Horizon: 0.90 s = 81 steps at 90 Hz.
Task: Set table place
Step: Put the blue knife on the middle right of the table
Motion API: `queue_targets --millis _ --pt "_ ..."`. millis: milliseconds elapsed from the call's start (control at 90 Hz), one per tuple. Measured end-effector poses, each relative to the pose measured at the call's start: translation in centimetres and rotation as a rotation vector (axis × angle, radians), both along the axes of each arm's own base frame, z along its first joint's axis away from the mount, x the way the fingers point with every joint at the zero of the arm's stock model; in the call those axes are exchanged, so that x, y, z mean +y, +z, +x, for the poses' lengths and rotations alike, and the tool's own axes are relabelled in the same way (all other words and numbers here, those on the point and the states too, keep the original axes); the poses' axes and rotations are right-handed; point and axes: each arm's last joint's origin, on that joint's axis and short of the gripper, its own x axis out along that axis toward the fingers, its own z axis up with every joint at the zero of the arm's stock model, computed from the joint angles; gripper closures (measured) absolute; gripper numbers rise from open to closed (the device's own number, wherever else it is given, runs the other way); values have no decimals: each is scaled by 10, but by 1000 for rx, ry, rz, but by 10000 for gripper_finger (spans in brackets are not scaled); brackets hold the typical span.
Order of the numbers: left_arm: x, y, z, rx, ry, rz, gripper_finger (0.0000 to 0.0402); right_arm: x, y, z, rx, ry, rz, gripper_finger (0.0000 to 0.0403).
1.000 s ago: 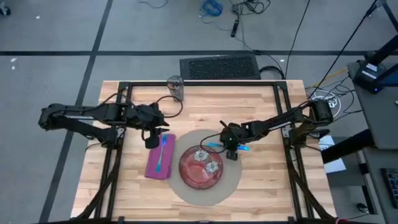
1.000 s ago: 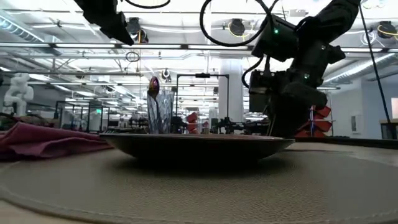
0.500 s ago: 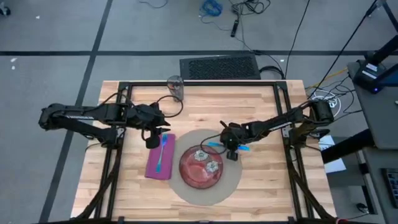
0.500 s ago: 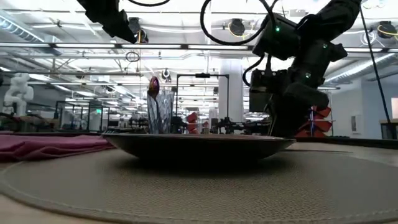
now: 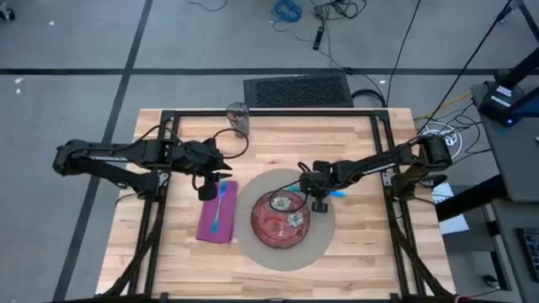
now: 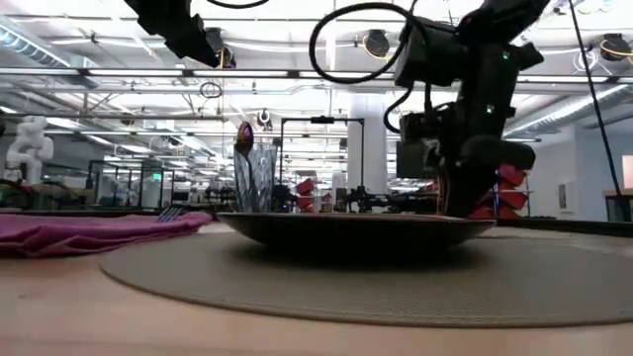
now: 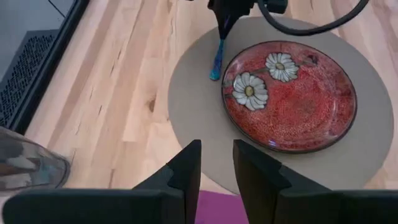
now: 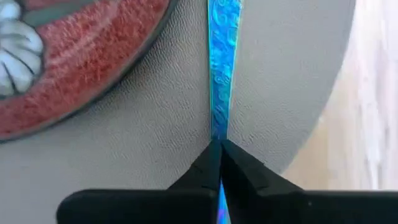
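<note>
From above, the pale butcher-block wooden surface [image 5: 362, 252] carries a round beige mat [image 5: 324, 244] near its middle, and on that mat sits a red speckled plate with two white daisies [image 5: 282, 220]. The plate holds nothing. The right gripper [image 5: 320, 200] is down at the plate's far-right edge, on the mat. The right wrist camera shows its state: the two dark fingers are clenched on a slim blue patterned utensil handle [image 8: 222, 56], which lies along the mat just beside the plate's rim.

The left gripper [image 5: 205, 192] hangs over the far end of a folded magenta cloth napkin [image 5: 206, 225], left of the mat, where a light blue utensil [image 5: 219, 209] lies. The left wrist camera shows its fingers parted, holding nothing.

A clear drinking glass [image 5: 237, 119] stands at the surface's far edge; from the table-level camera it [image 6: 253, 178] rises upright behind the plate.
</note>
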Motion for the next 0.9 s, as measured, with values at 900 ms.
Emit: queue_targets --millis 900 --pt "0 0 0 1 -2 3 321 -5 15 1 75 -2 77 242"
